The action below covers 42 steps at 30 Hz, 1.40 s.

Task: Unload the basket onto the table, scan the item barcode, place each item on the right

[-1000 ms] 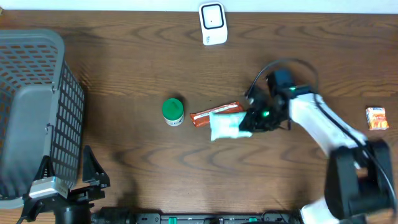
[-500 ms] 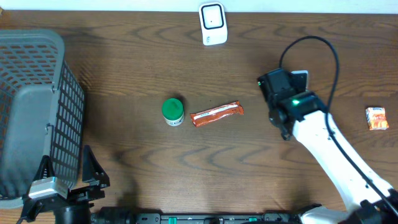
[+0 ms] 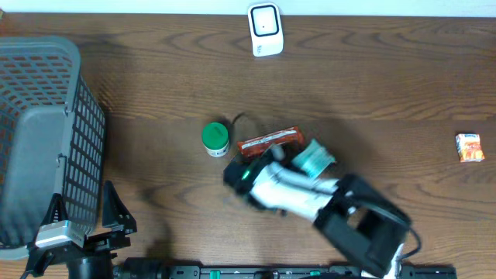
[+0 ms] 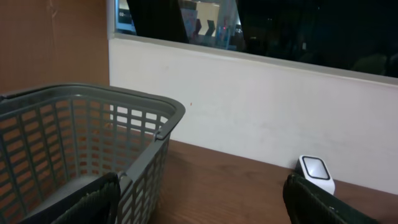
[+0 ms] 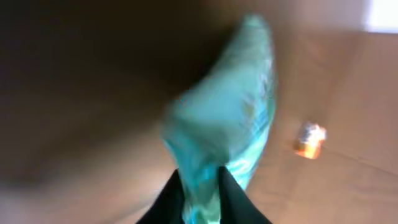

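The item is a teal and white packet (image 3: 314, 157), pinched at its lower end by my right gripper (image 3: 298, 161) above the table, just right of an orange-red bar wrapper (image 3: 267, 141). In the blurred right wrist view the teal packet (image 5: 230, 124) stands up from between the two dark fingers of the right gripper (image 5: 200, 180). No barcode shows on it. The white scanner (image 3: 265, 29) stands at the far edge of the table, well away from the packet; the left wrist view shows the scanner (image 4: 316, 173) too. My left gripper (image 4: 202, 205) is open and empty at the near left.
A green-lidded jar (image 3: 215, 138) stands left of the bar wrapper. A small orange packet (image 3: 469, 146) lies at the far right. A large grey basket (image 3: 39, 139) fills the left side, right beside the left gripper. The right arm crosses the near middle of the table.
The right arm has turned its gripper round over the near middle of the table, carrying the teal packet. The bar wrapper, jar and left arm have not moved.
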Available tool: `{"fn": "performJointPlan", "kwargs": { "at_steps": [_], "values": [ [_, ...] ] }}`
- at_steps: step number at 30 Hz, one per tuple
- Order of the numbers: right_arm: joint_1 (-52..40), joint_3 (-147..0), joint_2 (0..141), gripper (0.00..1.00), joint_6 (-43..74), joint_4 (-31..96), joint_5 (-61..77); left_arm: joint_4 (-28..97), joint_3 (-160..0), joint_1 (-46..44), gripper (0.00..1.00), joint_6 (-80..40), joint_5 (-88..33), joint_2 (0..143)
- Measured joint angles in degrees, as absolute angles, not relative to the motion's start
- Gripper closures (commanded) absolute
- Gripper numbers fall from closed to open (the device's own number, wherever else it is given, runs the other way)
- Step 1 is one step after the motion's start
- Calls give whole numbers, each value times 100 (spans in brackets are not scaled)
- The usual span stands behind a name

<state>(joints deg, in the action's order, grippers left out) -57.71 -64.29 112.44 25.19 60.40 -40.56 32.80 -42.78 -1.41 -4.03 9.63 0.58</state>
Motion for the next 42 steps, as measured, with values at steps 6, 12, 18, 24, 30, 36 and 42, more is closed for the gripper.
{"fn": "performJointPlan", "kwargs": {
  "at_steps": [6,12,18,24,30,36,42],
  "values": [
    [-7581,-7067,11264,58,2810,6460,-2502,3280,-4276,-141,16,-403,963,58],
    [-7710,-8252,11286,99,3284,7201,-1990,3282,-4278,-141,16,-403,963,58],
    [-6838,-8733,11205,25,3651,7354,-1549,3282,-4276,-141,16,-403,963,58],
    [-5800,-8731,11187,99,3876,7406,-1605,3282,-4276,-141,16,-403,963,58],
    [-5371,-8600,11163,99,3942,6495,-1396,3284,-4276,-141,16,-403,963,58],
    [-4836,-7940,11163,99,3933,5854,-1315,3284,-4276,-141,16,-403,963,58],
    [-4515,-7627,11174,99,3990,5603,-1256,3282,-4276,-141,16,-403,963,58]
  ]
}}
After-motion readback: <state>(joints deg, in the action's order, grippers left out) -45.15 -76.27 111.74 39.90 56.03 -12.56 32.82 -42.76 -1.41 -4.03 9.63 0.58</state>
